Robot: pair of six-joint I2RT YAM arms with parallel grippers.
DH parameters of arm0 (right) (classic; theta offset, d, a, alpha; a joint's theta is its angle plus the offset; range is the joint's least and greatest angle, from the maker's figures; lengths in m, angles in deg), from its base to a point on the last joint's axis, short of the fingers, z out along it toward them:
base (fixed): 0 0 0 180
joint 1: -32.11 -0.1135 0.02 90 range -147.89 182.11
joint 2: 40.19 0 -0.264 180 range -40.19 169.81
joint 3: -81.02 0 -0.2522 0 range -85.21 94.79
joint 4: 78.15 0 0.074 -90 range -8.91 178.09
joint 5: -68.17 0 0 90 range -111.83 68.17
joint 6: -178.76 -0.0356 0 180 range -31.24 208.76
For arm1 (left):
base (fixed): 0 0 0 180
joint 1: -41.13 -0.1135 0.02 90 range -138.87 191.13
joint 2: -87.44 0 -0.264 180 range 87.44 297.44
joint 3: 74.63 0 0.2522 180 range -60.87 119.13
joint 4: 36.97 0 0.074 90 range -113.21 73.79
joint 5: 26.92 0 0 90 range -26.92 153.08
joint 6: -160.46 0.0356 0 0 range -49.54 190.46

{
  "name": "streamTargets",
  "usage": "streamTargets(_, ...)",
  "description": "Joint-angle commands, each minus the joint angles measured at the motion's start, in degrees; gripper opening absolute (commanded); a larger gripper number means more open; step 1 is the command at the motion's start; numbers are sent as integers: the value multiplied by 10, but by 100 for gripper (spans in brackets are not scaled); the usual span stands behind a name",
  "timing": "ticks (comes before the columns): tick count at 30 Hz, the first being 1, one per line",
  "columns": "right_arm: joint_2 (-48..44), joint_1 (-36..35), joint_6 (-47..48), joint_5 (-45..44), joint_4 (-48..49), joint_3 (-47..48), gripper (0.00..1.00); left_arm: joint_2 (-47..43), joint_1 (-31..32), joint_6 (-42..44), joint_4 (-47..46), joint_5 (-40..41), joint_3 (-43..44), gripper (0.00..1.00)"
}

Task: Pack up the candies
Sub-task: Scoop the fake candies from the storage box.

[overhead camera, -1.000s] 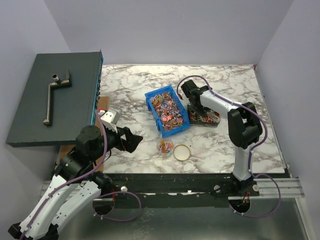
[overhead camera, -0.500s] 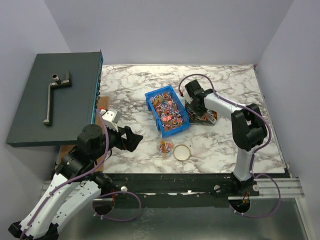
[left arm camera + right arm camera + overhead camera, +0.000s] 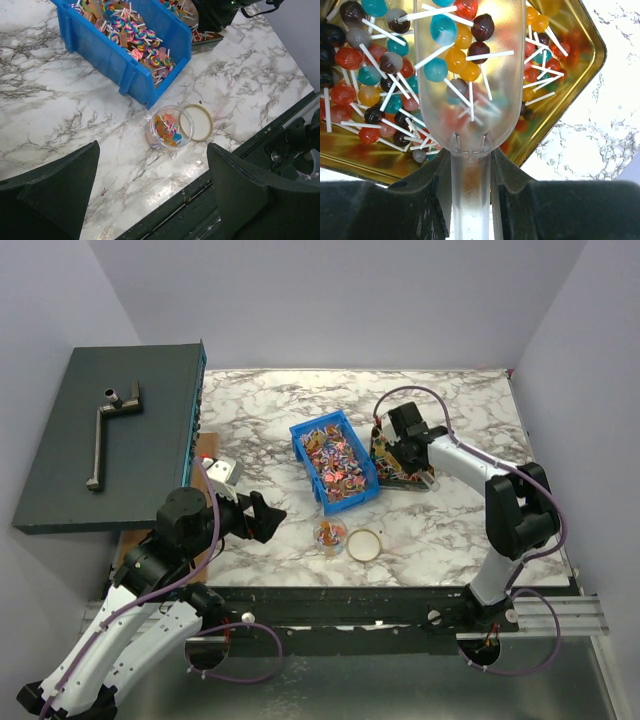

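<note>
Counter: white marble, grey veining. Bin: solid blue; candies in it rainbow-swirl, pink, orange, white sticks. Jar: clear, orange/pink contents. Lid: gold rim, cream centre. Tray: shiny gold; lollipops red, teal, orange, dark brown, grey. Scoop: frosted clear plastic.

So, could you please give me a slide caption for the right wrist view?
Right gripper clamps a clear scoop loaded with lollipops over a gold tray holding more.
</note>
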Motion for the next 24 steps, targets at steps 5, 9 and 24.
streamTargets(5, -49, 7, -29, 23, 52, -43, 1, 5, 3, 4, -1, 16, -6, 90)
streamTargets(9, -65, 8, -40, 29, 69, -67, 1, 7, 3, 5, -2, 17, -6, 90)
streamTargets(24, -149, 7, -79, 68, 103, -126, 1, 15, 3, 7, 0, 21, -6, 90)
